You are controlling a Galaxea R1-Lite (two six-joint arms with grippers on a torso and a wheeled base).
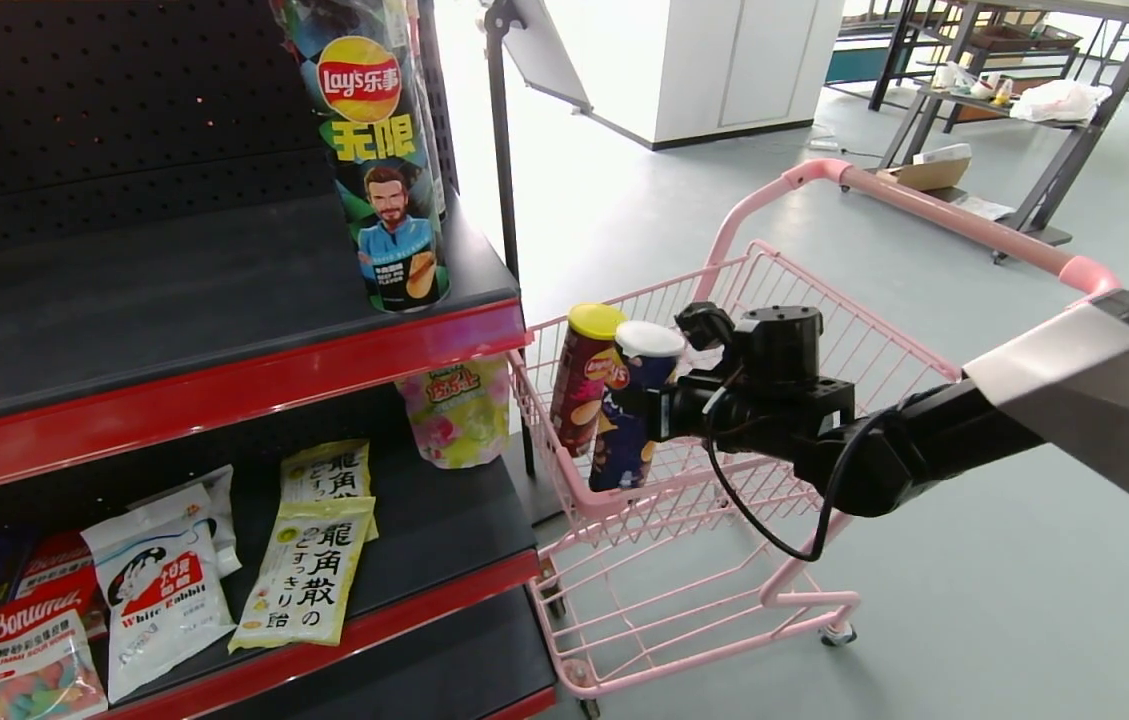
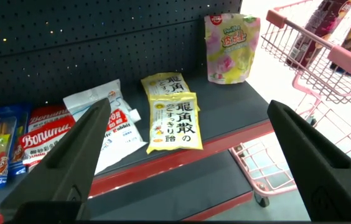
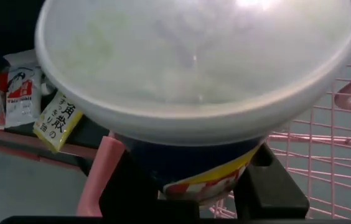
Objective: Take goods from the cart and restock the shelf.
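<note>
**Right pincer grips a blue can in the cart**

The black shelf [image 1: 174,300] with red front edges fills the robot's left. The pink wire cart [image 1: 924,215] stands just beside its end.

A tall green chip can [image 1: 379,170] stands upright at the end of the upper board nearest the cart.

In the cart's basket, at the corner nearest the shelf, the right pincer [image 1: 646,412] is clamped from the side on a dark blue chip can [image 1: 624,450] with a white lid. The can is close to upright; whether its base rests on the wire cannot be told. A maroon can [image 1: 584,385] with a yellow lid leans just beside it, on the shelf side.

A white candy bag [image 1: 159,590], two yellow-green packets [image 1: 309,570] and a standing yellow-pink pouch [image 1: 459,410] are on the lower board.

The left pincer [image 2: 189,109] hangs before that lower board, fingers spread wide with nothing between them.
</note>
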